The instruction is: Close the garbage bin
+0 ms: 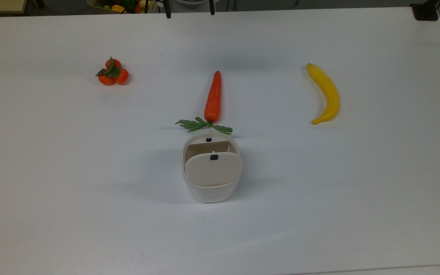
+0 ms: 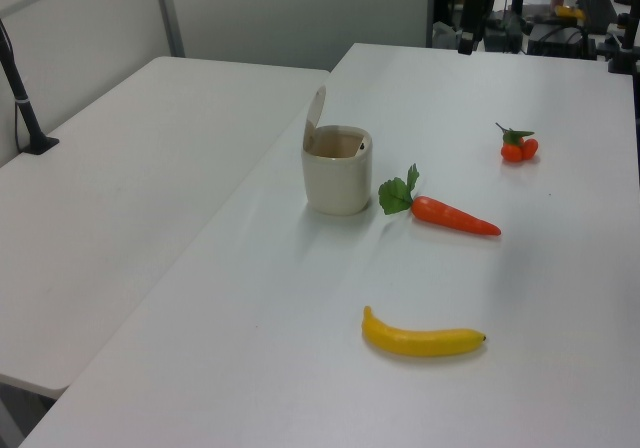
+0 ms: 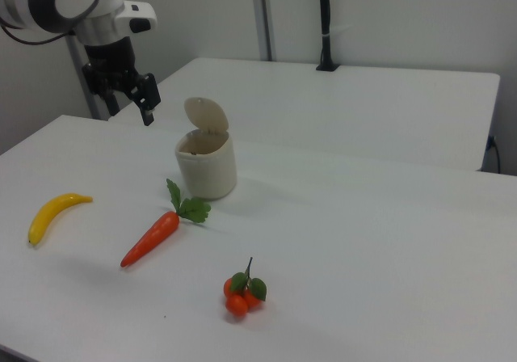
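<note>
You are looking at a wide white table (image 1: 52,172) carrying everything in the scene, with a second white table (image 2: 130,168) standing just beside it in the left view. The Panda arm (image 3: 60,2) is hanging over the table's far edge at the right view's upper left, and its gripper (image 3: 133,103) is pointing down with its two fingers spread apart and nothing between them; in the top view the fingertips (image 1: 167,11) are just showing at the top edge.

The garbage bin (image 1: 211,172) is sitting upright near the table's middle, well apart from the gripper. Its beige lid (image 3: 207,116) is standing raised on its hinge, leaving the mouth open, and a small black button (image 1: 214,157) is showing on the lid.

The banana (image 1: 326,93) is lying toward the top view's right, well apart from the bin. The carrot (image 1: 213,97) is lying just beyond the bin, its green leaves (image 1: 203,125) almost touching the bin's rim. The cluster of small tomatoes (image 1: 113,72) is resting toward the top view's left.
</note>
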You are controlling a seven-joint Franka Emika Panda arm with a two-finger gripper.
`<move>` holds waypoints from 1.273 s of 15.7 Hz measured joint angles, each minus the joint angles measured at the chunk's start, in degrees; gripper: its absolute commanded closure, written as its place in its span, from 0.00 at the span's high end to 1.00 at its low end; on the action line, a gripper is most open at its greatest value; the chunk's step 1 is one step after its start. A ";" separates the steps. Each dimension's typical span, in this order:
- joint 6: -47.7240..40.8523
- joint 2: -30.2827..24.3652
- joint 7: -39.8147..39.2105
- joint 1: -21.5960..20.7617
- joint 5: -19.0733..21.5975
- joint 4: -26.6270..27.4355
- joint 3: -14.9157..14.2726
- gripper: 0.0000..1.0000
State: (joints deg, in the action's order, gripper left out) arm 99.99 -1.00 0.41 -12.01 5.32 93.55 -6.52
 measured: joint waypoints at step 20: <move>8.65 3.24 -2.07 0.00 2.95 0.02 -0.01 0.00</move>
State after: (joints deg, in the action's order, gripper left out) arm 108.63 2.23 -1.66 -12.02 8.28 93.57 -6.54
